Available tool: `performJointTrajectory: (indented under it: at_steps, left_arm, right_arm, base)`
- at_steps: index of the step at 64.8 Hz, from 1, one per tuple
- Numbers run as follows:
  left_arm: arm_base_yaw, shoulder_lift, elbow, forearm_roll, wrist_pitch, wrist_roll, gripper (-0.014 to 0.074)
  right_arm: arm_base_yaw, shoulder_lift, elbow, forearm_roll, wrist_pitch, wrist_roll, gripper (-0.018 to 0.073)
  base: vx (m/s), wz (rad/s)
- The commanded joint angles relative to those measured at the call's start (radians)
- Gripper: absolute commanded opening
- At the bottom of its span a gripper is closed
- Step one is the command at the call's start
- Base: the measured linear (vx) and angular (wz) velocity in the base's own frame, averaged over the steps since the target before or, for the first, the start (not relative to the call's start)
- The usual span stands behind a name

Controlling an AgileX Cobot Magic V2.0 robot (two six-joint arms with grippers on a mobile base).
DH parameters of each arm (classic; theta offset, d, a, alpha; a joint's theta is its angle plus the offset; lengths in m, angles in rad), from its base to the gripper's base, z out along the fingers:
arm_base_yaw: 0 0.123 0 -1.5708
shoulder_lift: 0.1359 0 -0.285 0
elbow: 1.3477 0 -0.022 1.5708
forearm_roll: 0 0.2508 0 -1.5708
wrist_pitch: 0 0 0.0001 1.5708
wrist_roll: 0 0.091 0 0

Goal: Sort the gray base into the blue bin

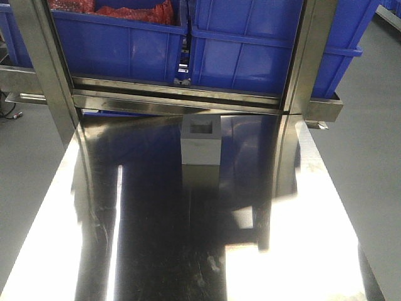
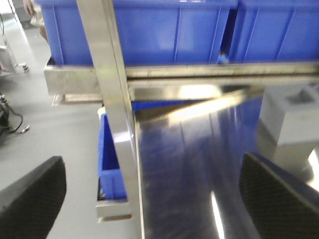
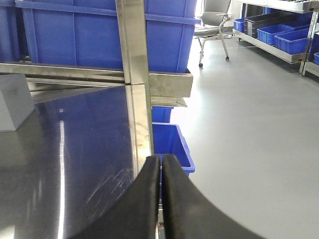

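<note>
One gray base [image 1: 200, 149], glossy table [image 1: 156, 251], seemingly scratched

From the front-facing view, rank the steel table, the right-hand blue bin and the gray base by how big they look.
1. steel table
2. right-hand blue bin, partly cut off by the frame edge
3. gray base

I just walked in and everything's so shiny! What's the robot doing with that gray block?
Nothing is holding it yet. The gray base sits upright on the steel table, its square hole facing up, near the far edge, just in front of the blue bins. The left gripper is open, off to the block's left. The right gripper is shut, off to its right. Neither touches it.
</note>
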Motion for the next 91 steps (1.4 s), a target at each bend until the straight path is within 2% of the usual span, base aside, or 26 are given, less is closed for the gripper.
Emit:
performJointTrajectory:
  at_steps: [1,10,20,27,37,45,60,67,79,91]
  left_arm:
    - [0.002,0.038,-0.066,-0.035,-0.101,0.000,0.0667]
    - [0.001,0.186,-0.217,-0.043,-0.082,0.059,0.0618]
    - [-0.012,0.427,-0.457,-0.140,-0.043,0.161,0.0587]
    - [-0.086,0.606,-0.626,-0.169,-0.014,0.233,0.0587]
    - [-0.187,0.870,-0.876,-0.169,0.033,0.237,0.0587]
    - [-0.238,1.069,-1.087,-0.169,0.135,0.221,0.0587]
    - [-0.297,1.354,-1.426,-0.156,0.318,0.123,0.0587]
    - [-0.318,1.463,-1.562,-0.149,0.368,0.089,0.0587]
    - [-0.328,1.595,-1.708,-0.128,0.433,-0.006,0.0587]
    - [-0.328,1.660,-1.728,-0.151,0.454,-0.034,0.0587]
  right_arm:
    - [0.000,-0.002,0.000,-0.007,-0.075,-0.008,-0.0005]
    - [0.000,-0.002,0.000,-0.007,-0.075,-0.008,-0.0005]
    - [0.000,-0.002,0.000,-0.007,-0.075,-0.008,-0.0005]
    - [0.000,-0.002,0.000,-0.007,-0.075,-0.008,-0.0005]
    - [0.000,-0.002,0.000,-0.007,-0.075,-0.008,-0.0005]
    - [0.000,-0.002,0.000,-0.007,-0.075,-0.008,-0.0005]
    - [0.000,-0.002,0.000,-0.007,-0.075,-0.008,-0.0005]
    - [0.000,-0.002,0.000,-0.007,-0.075,-0.008,-0.0005]
    - [0.000,-0.002,0.000,-0.007,-0.075,-0.008,-0.0005]
    - [0.000,-0.002,0.000,-0.007,-0.075,-0.008,-0.0005]
  base:
    - [0.00,0.00]
    - [0.00,0.00]
    - [0.00,0.00]
    - [0.00,0.00]
    - [0.00,0.00]
    - [0.00,0.00]
    - [0.00,0.00]
    - [0.00,0.00]
    - [0.00,0.00]
    - [0.00,-0.01]
